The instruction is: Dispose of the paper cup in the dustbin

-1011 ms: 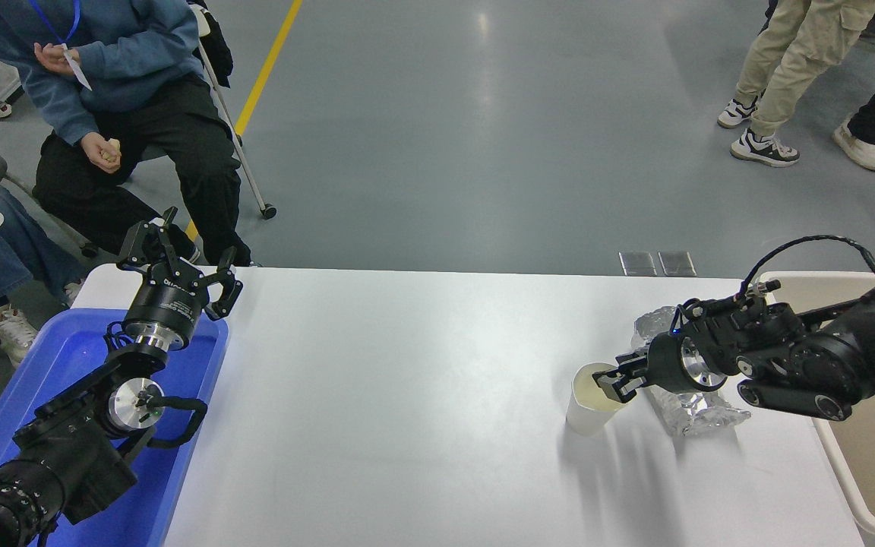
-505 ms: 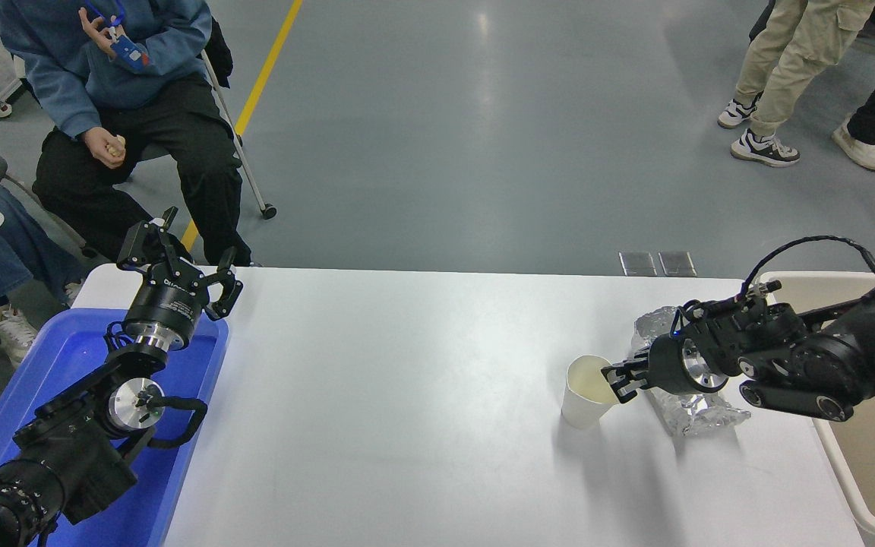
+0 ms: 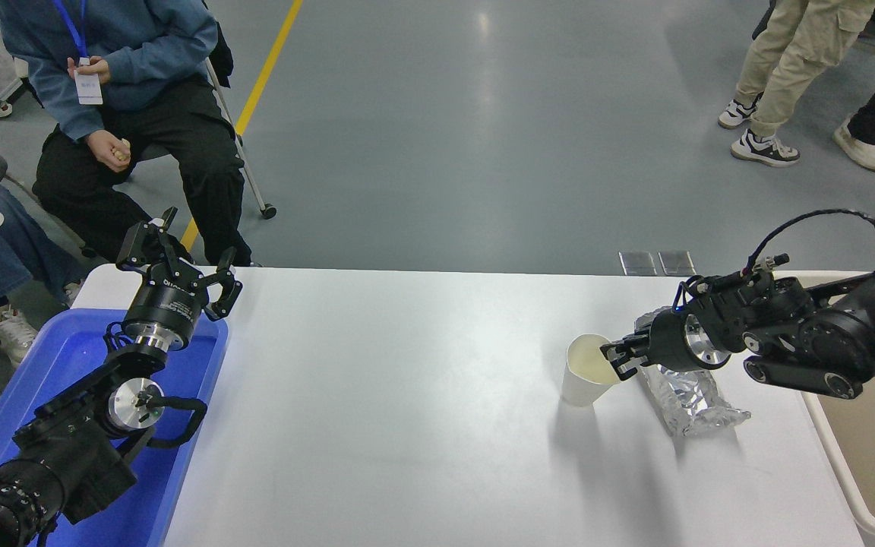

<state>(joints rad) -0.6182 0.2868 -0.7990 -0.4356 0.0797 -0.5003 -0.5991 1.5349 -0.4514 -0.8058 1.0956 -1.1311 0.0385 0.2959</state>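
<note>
Dustbin [image 3: 874,444], big and cream, sits at my table's [image 3: 407,395] right edge. My left gripper [image 3: 179,254] waits open above the blue tray [image 3: 50,372]. My right gripper [image 3: 616,358] pinches the paper cup [image 3: 583,371] by its rim, just beside the foil bundle [image 3: 692,395].

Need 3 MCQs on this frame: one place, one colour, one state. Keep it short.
1. Where is the crinkled silver foil bundle?
A. right of the small white paper cup
B. in the blue plastic tray
C. in the large beige plastic dustbin

2. What colour is the tray under the parked left gripper?
A. red
B. blue
C. green

3. How is the cup?
A. crushed flat
B. upside down
C. upright, gripped at the rim by the right gripper

Key: 1 A, foil lies beside the cup; 2 B, plainly blue; 3 C, mouth faces up, fingers pinch the rim.
</note>
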